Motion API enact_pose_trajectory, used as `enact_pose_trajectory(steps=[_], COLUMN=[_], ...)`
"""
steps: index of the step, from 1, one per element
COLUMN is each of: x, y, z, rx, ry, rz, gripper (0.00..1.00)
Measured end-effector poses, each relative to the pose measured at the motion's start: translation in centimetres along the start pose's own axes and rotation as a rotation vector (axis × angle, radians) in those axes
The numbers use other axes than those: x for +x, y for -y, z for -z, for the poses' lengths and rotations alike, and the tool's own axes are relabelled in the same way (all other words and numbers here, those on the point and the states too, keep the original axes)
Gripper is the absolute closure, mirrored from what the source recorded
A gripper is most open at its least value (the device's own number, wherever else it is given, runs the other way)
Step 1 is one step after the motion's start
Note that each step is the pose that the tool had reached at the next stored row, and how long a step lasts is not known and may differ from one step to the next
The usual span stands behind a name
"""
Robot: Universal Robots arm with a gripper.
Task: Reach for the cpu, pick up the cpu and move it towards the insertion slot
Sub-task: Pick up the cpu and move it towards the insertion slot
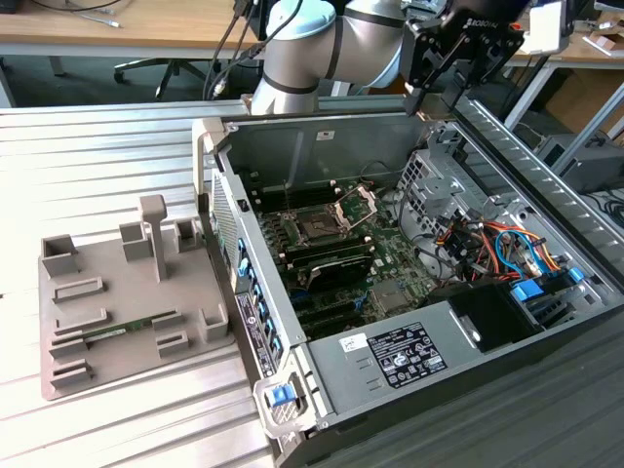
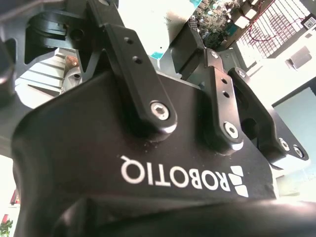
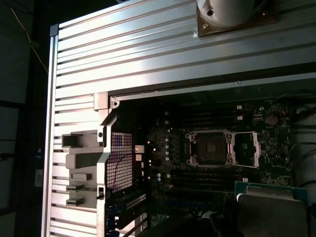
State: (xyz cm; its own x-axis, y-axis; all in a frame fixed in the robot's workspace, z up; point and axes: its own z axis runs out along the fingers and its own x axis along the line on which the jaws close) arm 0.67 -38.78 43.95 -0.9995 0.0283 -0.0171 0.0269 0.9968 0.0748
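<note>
The cpu (image 3: 270, 210), a flat square chip with a pale metal top and a green edge, hangs close to the camera in the first wrist view. It is well above the board and off to one side of the insertion slot (image 3: 212, 148). My gripper (image 1: 435, 96) hovers high over the far right corner of the open computer case (image 1: 292, 322), shut on the cpu. Its black fingers (image 2: 143, 89) show from behind in the second wrist view. The insertion slot (image 1: 317, 229) lies on the green board with its silver hinged frame (image 1: 357, 206) swung open.
A grey fixture tray (image 1: 58, 341) holding a green memory stick (image 1: 122, 331) sits on the ribbed metal table (image 1: 97, 166) at the exterior view's left. Inside the case, a drive cage (image 1: 429, 180) and bundled cables (image 1: 492, 244) crowd the right side.
</note>
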Motion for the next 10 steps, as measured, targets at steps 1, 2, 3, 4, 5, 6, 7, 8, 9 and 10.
enact_pose_trajectory(steps=[1, 2, 3, 4, 5, 6, 7, 8, 9, 10], x=[0.01, 0.01, 0.01, 0.01, 0.01, 0.01, 0.01, 0.01, 0.01, 0.01], y=[0.00, 0.00, 0.01, 0.01, 0.01, 0.01, 0.01, 0.01, 0.01, 0.02], z=[-0.03, -0.06, -0.08, -0.09, -0.11, -0.13, -0.14, -0.15, -0.18, -0.20], rx=[0.0000, 0.0000, 0.0000, 0.0000, 0.0000, 0.0000, 0.0000, -0.0001, -0.0001, 0.0000], ry=[0.0000, 0.0000, 0.0000, 0.0000, 0.0000, 0.0000, 0.0000, 0.0000, 0.0001, 0.0000], rz=[0.000, 0.000, 0.000, 0.000, 0.000, 0.000, 0.000, 0.000, 0.000, 0.000], gripper=[0.45, 0.45, 0.45, 0.45, 0.45, 0.45, 0.45, 0.45, 0.45, 0.45])
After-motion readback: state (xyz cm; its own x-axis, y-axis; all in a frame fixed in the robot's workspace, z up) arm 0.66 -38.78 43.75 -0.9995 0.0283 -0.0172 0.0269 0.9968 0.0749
